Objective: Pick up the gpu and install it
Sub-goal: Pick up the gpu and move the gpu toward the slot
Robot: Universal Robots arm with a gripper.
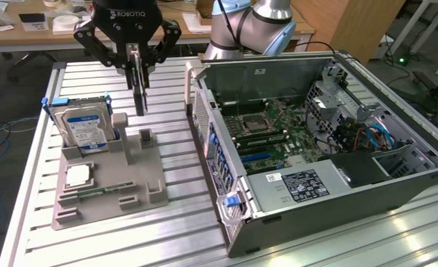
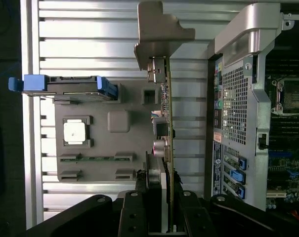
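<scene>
Gripper (image 1: 136, 61) is pinching the gpu (image 1: 139, 92) by its upper edge, card hanging upright above the grey holder tray (image 1: 148, 167), open computer case (image 1: 397, 192) sitting at its 3 o'clock in the exterior view, carrying step seemingly underway, seating likely demanding exact edge-to-slot alignment.
</scene>
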